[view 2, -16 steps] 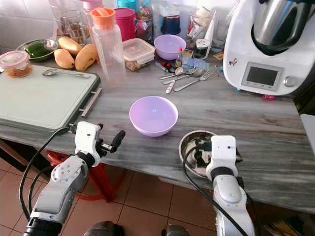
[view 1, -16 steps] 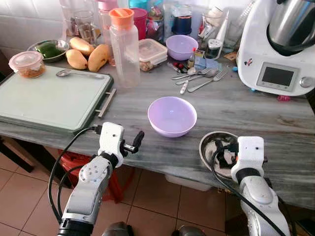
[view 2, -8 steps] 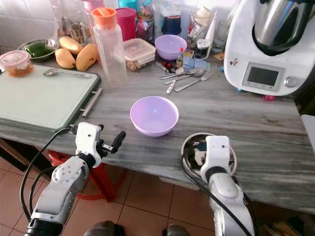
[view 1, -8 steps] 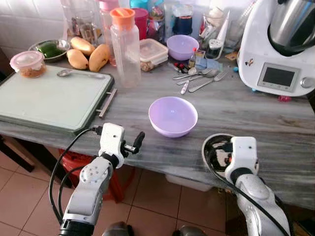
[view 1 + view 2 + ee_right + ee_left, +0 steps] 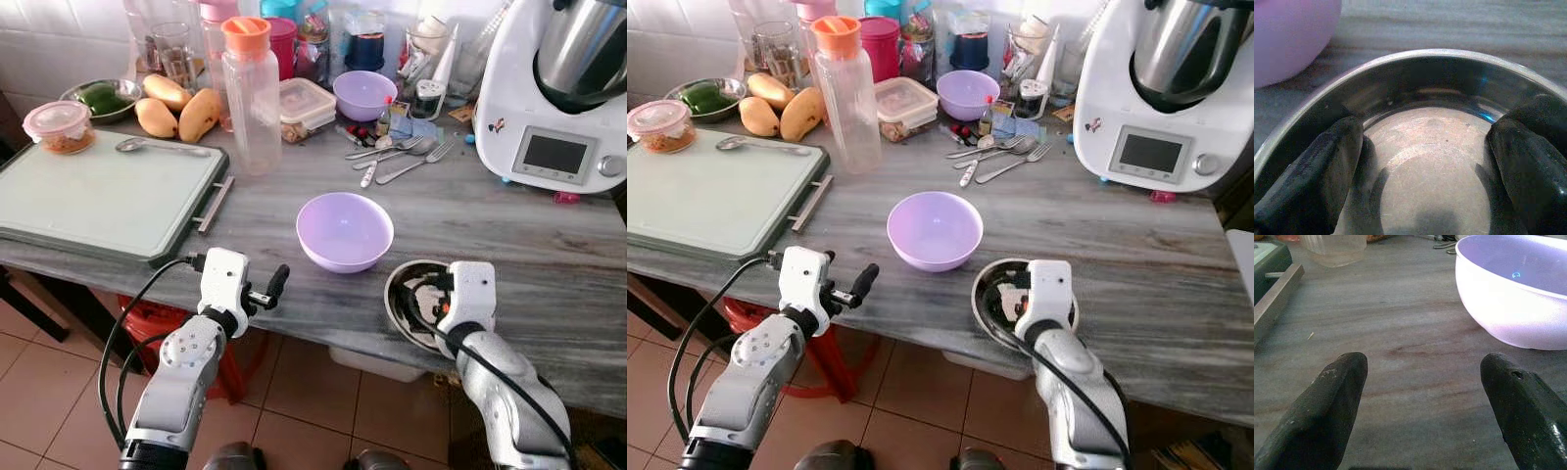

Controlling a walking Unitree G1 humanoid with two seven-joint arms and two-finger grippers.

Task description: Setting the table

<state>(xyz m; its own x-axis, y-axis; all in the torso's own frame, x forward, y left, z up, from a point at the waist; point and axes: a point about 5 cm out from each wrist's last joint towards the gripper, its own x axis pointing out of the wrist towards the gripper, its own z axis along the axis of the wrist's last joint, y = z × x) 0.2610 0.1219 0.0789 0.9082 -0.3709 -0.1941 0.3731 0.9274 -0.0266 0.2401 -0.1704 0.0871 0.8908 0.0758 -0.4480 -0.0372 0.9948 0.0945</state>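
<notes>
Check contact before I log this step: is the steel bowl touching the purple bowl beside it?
Apart. In the right eye view a strip of bare counter separates the steel bowl, around the right gripper, from the purple bowl.

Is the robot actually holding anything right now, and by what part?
The right gripper has its spread fingers inside the steel bowl, pressing its inner wall. The left gripper is open and holds nothing.
</notes>
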